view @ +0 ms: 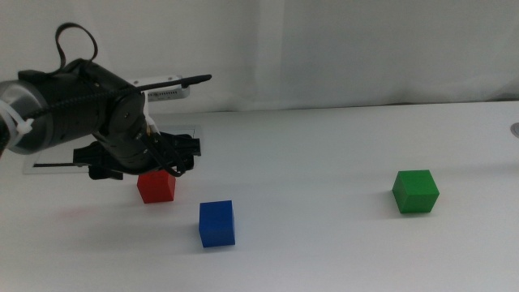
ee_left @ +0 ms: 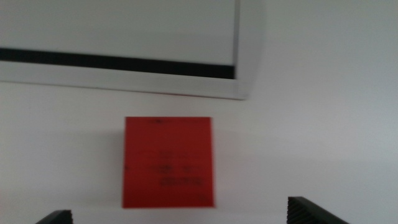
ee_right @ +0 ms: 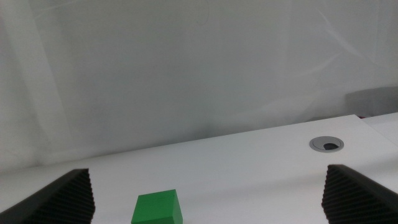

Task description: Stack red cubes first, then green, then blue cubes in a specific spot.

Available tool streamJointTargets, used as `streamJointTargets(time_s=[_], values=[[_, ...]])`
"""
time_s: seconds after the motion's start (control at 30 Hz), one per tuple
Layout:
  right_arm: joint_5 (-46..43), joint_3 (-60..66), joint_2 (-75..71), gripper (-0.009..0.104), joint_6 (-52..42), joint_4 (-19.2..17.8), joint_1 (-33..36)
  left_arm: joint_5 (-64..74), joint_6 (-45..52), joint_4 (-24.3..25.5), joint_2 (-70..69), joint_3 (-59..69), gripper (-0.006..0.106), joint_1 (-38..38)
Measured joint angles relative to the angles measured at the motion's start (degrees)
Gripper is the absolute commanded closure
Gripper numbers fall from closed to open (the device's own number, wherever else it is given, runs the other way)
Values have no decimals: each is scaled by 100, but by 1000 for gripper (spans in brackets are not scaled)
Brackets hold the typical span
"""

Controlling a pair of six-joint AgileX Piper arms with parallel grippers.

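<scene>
White table (view: 324, 243) with red cube (view: 156, 187), blue cube (view: 216, 224), green cube (view: 415, 191).

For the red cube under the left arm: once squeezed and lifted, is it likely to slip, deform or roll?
The red cube looks solid with flat, matte faces, so it probably stays stiff and grips well. Its square shape sits flat on the table, so rolling seems unlikely. The open left tool is still above it, and an off-centre squeeze might twist it. The right tool waits, open, near the green cube.

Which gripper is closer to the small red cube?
Left. The left gripper hovers right above the small matte red cube, jaws open; the right gripper waits off by the green cube.
</scene>
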Motion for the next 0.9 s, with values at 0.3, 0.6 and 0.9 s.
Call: streamJointTargets(time_s=[0.3, 0.6, 0.9], values=[[0, 0, 0, -8, 0, 0, 0, -434, -35, -33, 560, 0, 17, 260], [0, 0, 0, -8, 0, 0, 0, -808, -35, -60, 891, 0, 17, 260], [0, 0, 0, -8, 14, 0, 0, -1022, 156, -60, 983, 0, 50, 286]])
